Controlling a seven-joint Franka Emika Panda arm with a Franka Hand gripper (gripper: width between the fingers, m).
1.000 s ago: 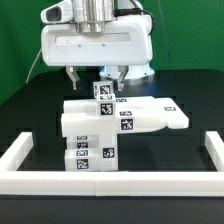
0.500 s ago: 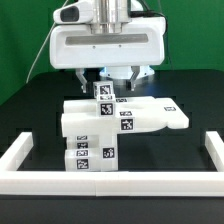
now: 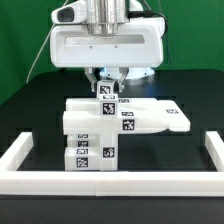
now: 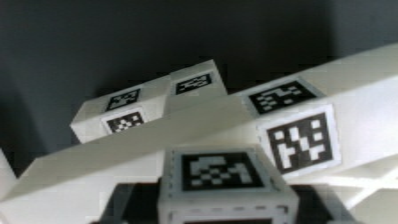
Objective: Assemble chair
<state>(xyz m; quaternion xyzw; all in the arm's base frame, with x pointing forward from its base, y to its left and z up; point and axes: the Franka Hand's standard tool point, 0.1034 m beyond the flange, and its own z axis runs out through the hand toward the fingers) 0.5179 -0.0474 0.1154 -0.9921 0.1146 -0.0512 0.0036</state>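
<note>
One chair (image 3: pixel 110 130), joined together from white tagged chunks, is sitting mid-table (image 3: pixel 25 105) inside the low white border rail (image 3: pixel 20 160). Going left to right in the exterior view, I'm seeing the stacked blocky pieces (image 3: pixel 92 155) on the left side, then the small upright tagged block (image 3: pixel 103 95) in the middle, then the flat slab (image 3: pixel 160 115) stretching off right. My pincer (image 3: pixel 104 80) is hanging right over that upright block with its fingers on either side, pinching it as far as I'm seeing; the wrist view is showing the block (image 4: pixel 219 172) snug between them.

Ext cam frontal, mid-range; wrist cam close; both see chair (image 3: pixel 105 125).
</note>
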